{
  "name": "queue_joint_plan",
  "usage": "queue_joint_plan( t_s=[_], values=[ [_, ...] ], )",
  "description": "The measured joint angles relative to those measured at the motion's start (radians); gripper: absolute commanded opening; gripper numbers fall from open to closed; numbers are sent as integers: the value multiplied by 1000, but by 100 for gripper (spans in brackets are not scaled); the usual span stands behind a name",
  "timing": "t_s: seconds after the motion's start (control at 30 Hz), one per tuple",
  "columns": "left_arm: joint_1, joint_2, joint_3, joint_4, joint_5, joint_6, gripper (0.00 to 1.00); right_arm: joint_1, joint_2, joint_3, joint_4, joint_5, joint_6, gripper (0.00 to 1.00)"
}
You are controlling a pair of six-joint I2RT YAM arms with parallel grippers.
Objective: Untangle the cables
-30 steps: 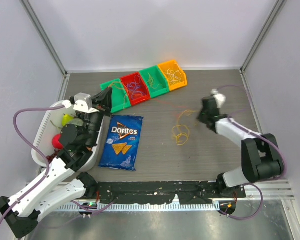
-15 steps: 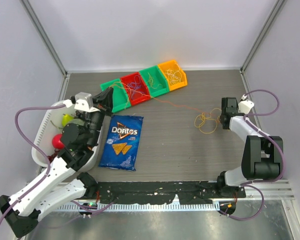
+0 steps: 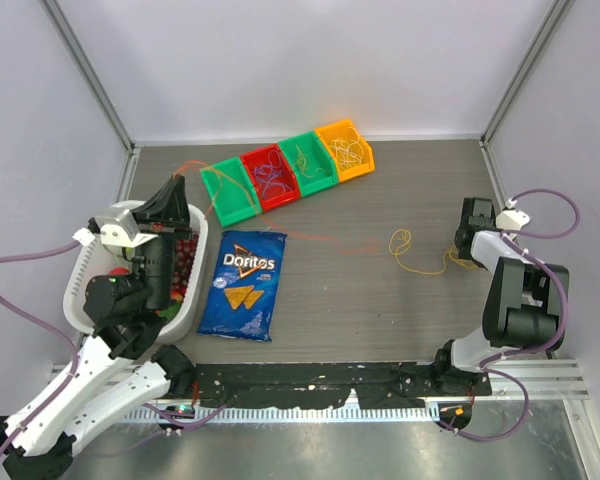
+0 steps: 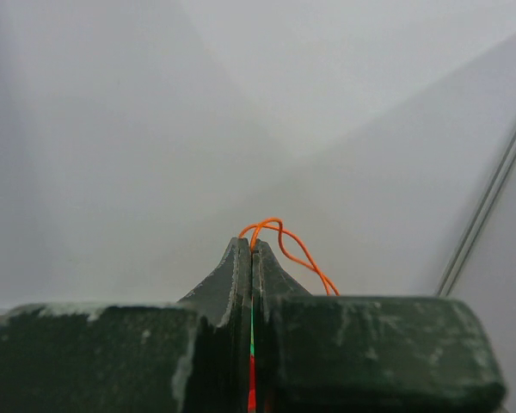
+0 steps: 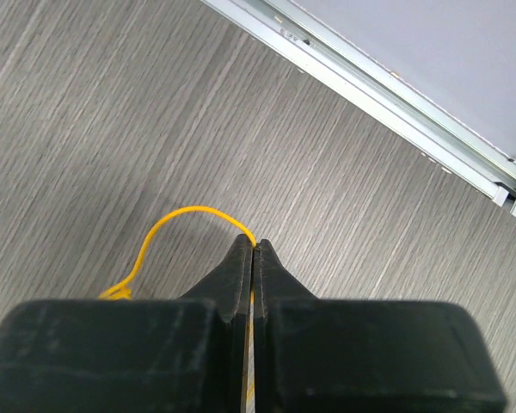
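A thin orange cable [image 3: 325, 238] runs from my left gripper [image 3: 180, 180] over the green bin and across the table toward the yellow cable [image 3: 410, 252], which lies in loops at the right. My left gripper is raised over the white basket. In the left wrist view it [image 4: 252, 245] is shut on a loop of the orange cable [image 4: 279, 231]. My right gripper [image 3: 466, 248] is low at the table's right edge. In the right wrist view it [image 5: 253, 245] is shut on the yellow cable [image 5: 176, 212]. I see no blue or white strand on the table.
Four bins stand in a row at the back, green [image 3: 230, 192], red [image 3: 270, 177], green [image 3: 308, 160] and orange [image 3: 345, 148], the last three holding thin strands. A blue Doritos bag [image 3: 243, 283] lies left of centre. A white basket [image 3: 78, 280] with toys is at the left.
My left gripper has pulled back left and up with the orange cable. My right gripper has moved right with the yellow cable. The tangle has stretched out between them.
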Motion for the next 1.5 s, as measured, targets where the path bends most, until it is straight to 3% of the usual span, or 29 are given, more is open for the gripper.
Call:
queue_joint_plan(
  t_s=[0.2, 0.27, 0.33, 0.37, 0.43, 0.57, 0.83, 1.0, 1.13, 1.33, 1.5],
  values=[
    [0, 24, 5, -3, 61, -44, 0, -11, -14, 3, -7, 0, -11, 0],
    [0, 43, 6, -13, 83, -60, 0, -13, -30, 3, -12, 1, -13, 7],
    [0, 60, 6, -23, 98, -70, 0, -13, -53, 4, -12, -14, -21, 21],
    [0, 67, 6, -28, 110, -81, 0, -13, -66, 4, -11, -34, -29, 33],
    [0, 80, 7, -36, 134, -95, 0, -6, -90, 8, -12, -93, -50, 48],
    [0, 105, 19, -54, 194, -137, 0, 56, -159, 14, -10, -184, -102, 71],
    [0, 163, 61, -98, 315, -192, 0, 390, -410, 33, 60, -426, -271, 72],
    [0, 185, 79, -119, 351, -216, 0, 623, -426, -11, 241, -772, -345, 73],
    [-2, 190, 79, -126, 353, -219, 0, 806, -361, -69, 445, -952, -332, 71],
    [-2, 194, 79, -134, 351, -218, 0, 1035, -170, -64, 680, -953, -310, 71],
    [-2, 194, 79, -134, 343, -217, 0, 1164, -126, -64, 812, -876, -315, 70]
  ],
)
